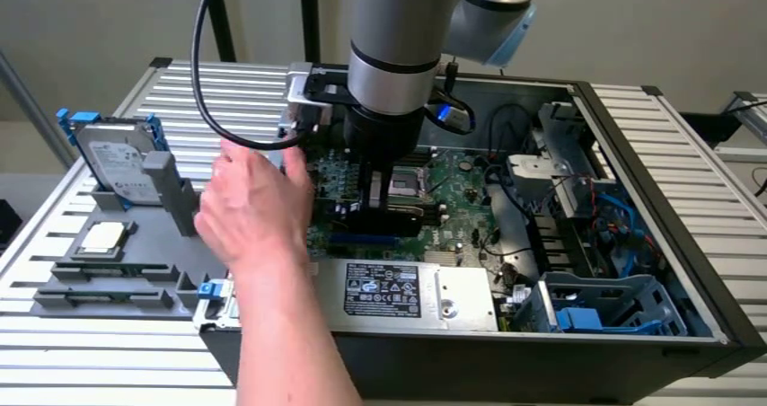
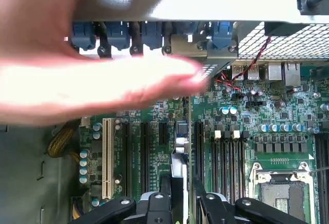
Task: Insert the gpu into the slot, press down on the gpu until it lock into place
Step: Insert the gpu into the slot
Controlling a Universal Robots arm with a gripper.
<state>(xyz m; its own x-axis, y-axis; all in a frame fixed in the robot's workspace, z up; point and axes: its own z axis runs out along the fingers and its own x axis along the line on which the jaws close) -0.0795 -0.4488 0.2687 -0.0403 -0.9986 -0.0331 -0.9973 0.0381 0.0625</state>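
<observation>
While the gripper (image 1: 386, 192) clamps it, the gpu (image 1: 383, 217) looks black

A robotics lab or test workshop, by the look of it: an open desktop computer case (image 1: 480, 361) lies flat on a bench (image 1: 96, 370) of ribbed aluminium profiles, beside a grey fixture plate (image 1: 156, 253) holding loose parts (a hard drive (image 1: 114, 159) stands upright in it). A Universal Robots arm (image 1: 396, 47) hangs over the bare motherboard (image 2: 288, 131), with black stand poles (image 1: 311, 11) behind against a plain pale wall (image 1: 96, 29)
</observation>
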